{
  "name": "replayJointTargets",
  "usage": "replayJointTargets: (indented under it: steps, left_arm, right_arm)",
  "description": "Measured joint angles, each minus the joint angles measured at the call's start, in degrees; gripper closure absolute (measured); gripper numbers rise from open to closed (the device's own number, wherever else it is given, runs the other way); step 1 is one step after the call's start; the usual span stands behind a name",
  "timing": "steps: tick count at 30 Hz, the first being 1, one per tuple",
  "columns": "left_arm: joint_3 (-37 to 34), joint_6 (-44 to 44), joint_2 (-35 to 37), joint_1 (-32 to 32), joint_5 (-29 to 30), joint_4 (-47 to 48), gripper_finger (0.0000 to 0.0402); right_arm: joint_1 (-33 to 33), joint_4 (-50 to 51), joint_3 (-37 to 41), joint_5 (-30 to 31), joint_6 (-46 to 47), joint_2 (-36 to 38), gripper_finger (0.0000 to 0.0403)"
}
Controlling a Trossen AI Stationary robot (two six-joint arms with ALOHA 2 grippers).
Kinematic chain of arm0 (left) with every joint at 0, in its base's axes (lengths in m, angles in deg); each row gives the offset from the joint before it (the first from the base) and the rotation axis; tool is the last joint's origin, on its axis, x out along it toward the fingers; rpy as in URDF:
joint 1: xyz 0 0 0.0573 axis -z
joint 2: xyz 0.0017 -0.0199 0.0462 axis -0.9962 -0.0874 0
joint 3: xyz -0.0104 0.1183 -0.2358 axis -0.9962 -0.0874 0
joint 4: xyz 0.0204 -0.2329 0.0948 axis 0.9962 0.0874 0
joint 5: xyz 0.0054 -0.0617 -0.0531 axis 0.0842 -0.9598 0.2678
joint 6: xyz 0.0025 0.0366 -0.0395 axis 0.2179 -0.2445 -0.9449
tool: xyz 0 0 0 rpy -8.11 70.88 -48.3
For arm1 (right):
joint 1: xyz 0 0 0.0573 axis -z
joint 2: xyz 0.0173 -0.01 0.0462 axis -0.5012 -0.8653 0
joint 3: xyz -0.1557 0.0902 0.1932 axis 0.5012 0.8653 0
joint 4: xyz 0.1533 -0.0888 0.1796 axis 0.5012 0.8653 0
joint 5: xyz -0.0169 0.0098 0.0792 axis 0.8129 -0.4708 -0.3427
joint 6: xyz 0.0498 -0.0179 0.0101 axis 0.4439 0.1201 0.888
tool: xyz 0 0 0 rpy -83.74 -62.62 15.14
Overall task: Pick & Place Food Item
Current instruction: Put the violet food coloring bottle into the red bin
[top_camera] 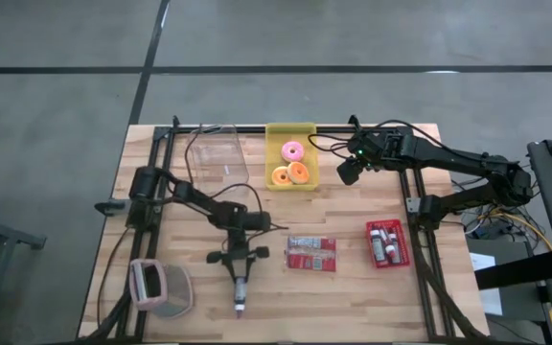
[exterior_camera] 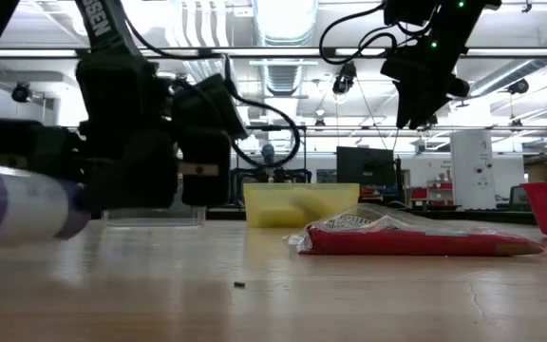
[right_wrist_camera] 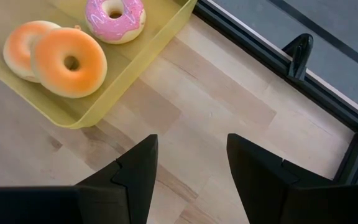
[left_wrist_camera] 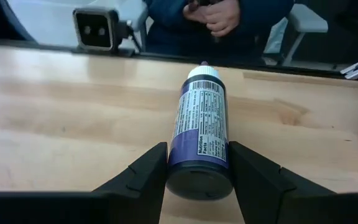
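Observation:
A bottle (left_wrist_camera: 201,121) with a purple label and a white cap is held on its side just above the wooden table near the front edge (top_camera: 241,299). Its cap points toward the near edge. It also shows in the low view (exterior_camera: 17,204). My left gripper (left_wrist_camera: 197,163) is low over the table and shut on the bottle's bottom end (top_camera: 239,278). My right gripper (right_wrist_camera: 188,163) is open and empty. It hangs above the table just right of a yellow tray (top_camera: 307,134) that holds a pink donut (top_camera: 292,150) and two orange donuts (top_camera: 300,172). My left gripper pinches the bottle's bottom end (left_wrist_camera: 199,168) between its two fingers, one on each side of the round body. The fingers come level from the table's far side and lie along the bottle. The bottle is held nearly level, just off the table, cap away from the gripper.
A clear container (top_camera: 217,153) stands left of the yellow tray. A red packet (top_camera: 311,254) lies at the centre front. A red basket (top_camera: 387,242) with small bottles is to the right. A pink-rimmed grey object (top_camera: 159,287) sits front left. A person (left_wrist_camera: 219,15) is beyond the near edge.

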Motion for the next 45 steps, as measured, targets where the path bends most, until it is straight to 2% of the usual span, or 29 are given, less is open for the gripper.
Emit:
replayJointTargets:
  steps: [8,19,27,34,43,45]
  left_arm:
    - [0.00,-0.56,4.03,-0.15,3.87,0.39,0.0241]
    - [-0.02,-8.63,18.44,-0.02,21.76,2.89,0.0241]
    - [-0.27,-18.90,26.96,0.01,28.01,2.85,0.0241]
    - [-0.33,-29.53,28.44,0.00,40.82,-0.23,0.0241]
    - [-0.33,-40.36,28.41,-0.04,43.27,-4.94,0.0241]
    - [-0.33,-43.27,28.41,-0.04,45.69,-4.94,0.0241]
  right_arm:
    - [0.00,0.00,0.00,0.00,-0.02,0.00,0.0213]
    - [0.00,0.00,0.00,0.02,0.00,-0.02,0.0213]
    - [0.00,0.00,0.00,0.00,-0.02,0.00,0.0213]
    - [-0.02,-0.01,0.00,0.02,-0.02,0.00,0.0213]
    - [-0.02,0.00,0.00,0.02,-0.02,0.00,0.0213]
    - [-0.02,-0.02,0.00,0.00,-0.02,0.00,0.0213]
